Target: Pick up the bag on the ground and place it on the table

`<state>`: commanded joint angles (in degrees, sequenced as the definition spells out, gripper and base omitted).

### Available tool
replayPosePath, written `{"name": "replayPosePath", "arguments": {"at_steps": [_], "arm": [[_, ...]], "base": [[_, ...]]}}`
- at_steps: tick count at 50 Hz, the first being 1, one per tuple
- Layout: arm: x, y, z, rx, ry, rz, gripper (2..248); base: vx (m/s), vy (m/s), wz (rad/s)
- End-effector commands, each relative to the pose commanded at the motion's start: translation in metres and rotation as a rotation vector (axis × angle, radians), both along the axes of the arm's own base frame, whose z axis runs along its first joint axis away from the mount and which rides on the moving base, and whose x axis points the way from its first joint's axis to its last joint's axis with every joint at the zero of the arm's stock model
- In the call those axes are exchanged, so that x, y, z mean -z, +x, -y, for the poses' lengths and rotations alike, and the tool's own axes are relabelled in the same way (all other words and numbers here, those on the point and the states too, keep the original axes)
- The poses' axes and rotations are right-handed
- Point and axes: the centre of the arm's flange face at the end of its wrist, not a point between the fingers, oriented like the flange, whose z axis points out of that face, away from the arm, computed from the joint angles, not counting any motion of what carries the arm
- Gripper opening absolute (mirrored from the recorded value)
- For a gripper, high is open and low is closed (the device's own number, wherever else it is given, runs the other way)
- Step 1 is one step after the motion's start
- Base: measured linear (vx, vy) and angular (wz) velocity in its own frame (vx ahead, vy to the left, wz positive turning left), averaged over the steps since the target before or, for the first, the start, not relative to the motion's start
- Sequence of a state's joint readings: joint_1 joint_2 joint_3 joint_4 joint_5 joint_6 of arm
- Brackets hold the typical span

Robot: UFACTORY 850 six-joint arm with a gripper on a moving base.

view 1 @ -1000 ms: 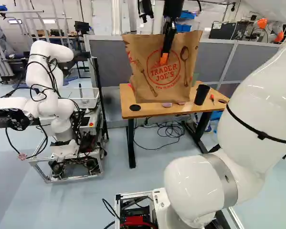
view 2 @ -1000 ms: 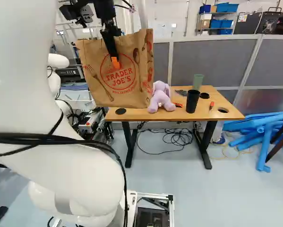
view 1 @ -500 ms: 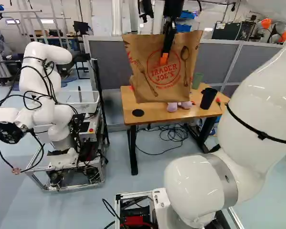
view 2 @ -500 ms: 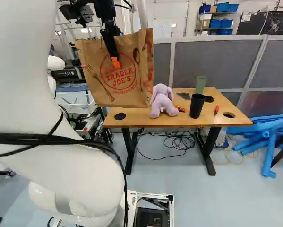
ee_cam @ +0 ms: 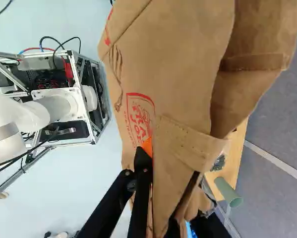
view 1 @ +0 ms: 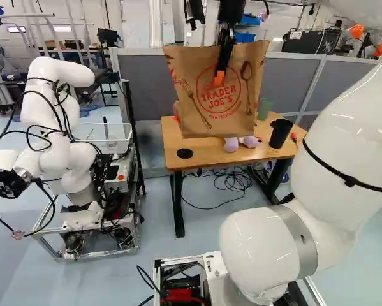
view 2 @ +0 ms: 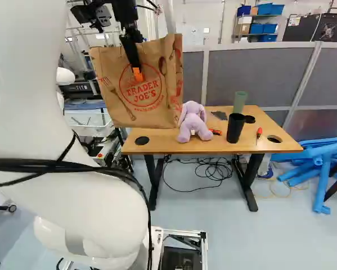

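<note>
Bag point(view 2: 148, 93) held in air, near side of table point(view 2: 162, 142). Upper wall pinched by gripper point(view 2: 136, 72) — narrow gap, far fingertip hidden. Paper probably light, soft, easily torn; best gripped near rim, lowered upright.

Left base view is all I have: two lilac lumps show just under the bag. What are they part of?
Observer: A lilac plush toy. The right base view shows it whole, sitting on the table.
Operator: So I shouldn't set the bag straight down there. What is past the table's right end?
Observer: Blue tubes, heaped on the floor in the right base view.
Operator: And is the bag over the table now?
Observer: I can't say for sure. The wrist view shows floor past the bag's printed side and table past the opposite side.
</note>
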<state>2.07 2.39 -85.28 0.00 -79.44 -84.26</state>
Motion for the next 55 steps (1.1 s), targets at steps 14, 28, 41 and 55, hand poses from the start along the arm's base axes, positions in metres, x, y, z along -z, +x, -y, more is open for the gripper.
{"name": "replayPosePath", "arguments": {"at_steps": [14, 28, 41, 55], "arm": [[0.0000, 0.0000, 0.0000, 0.000, 0.000, 0.000, 21], [0.0000, 0.0000, 0.0000, 0.000, 0.000, 0.000, 21], [0.0000, 0.0000, 0.0000, 0.000, 0.000, 0.000, 21], [0.0000, 0.0000, 0.0000, 0.000, 0.000, 0.000, 21]], "base": [[0.088, 0.002, -0.027], [0.002, 0.001, 0.001], [0.000, 0.000, 0.000], [0.000, 0.000, 0.000]]}}
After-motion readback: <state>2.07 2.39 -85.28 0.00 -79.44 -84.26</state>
